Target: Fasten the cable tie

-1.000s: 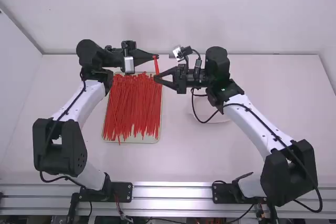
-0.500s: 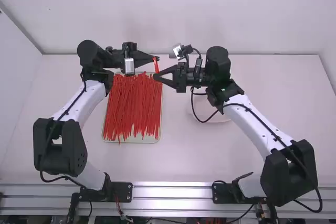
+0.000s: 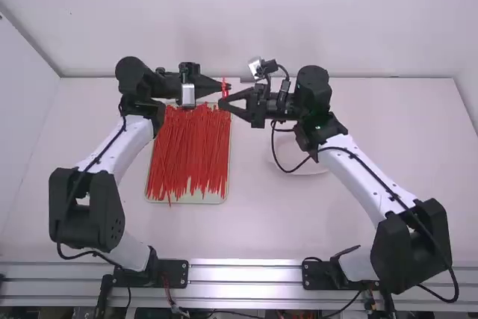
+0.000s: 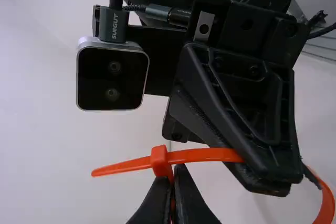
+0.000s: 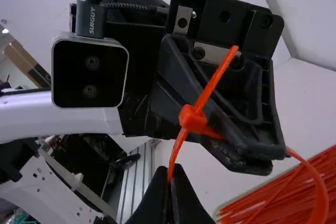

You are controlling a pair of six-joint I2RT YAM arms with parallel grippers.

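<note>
**Opposed two-arm grip on a threaded tie.** The arms meet in the air over the far part of the desk (image 3: 388,110). They are just beyond the far edge of the tray (image 3: 211,201), which carries the pile of spare ties (image 3: 190,151). The tie (image 3: 223,87) is held clear of that pile, probably so that neither tool snags a spare and both ends can be reached. The left tool (image 4: 171,184) comes in from the left and is clamped shut on the strap just behind the head. This fixes the locking block and keeps its opening turned toward the other arm. The right tool (image 5: 170,182) comes in from the right, nose to nose with the left. It is pinched closed on the strap (image 5: 177,150) just beside the head, and a grip this near the head should keep the thin strap from buckling. The strap already runs through the head, and a free end (image 4: 113,170) projects on the side away from the right tool. The rest of the strap curves off toward the pile. The threading step therefore appears done, and what remains is to draw the loop tight. That calls for the tools to move along the strap's line while the head is held steady. The likely faults are the smooth strap slipping between the fingertips and the head twisting.
</note>
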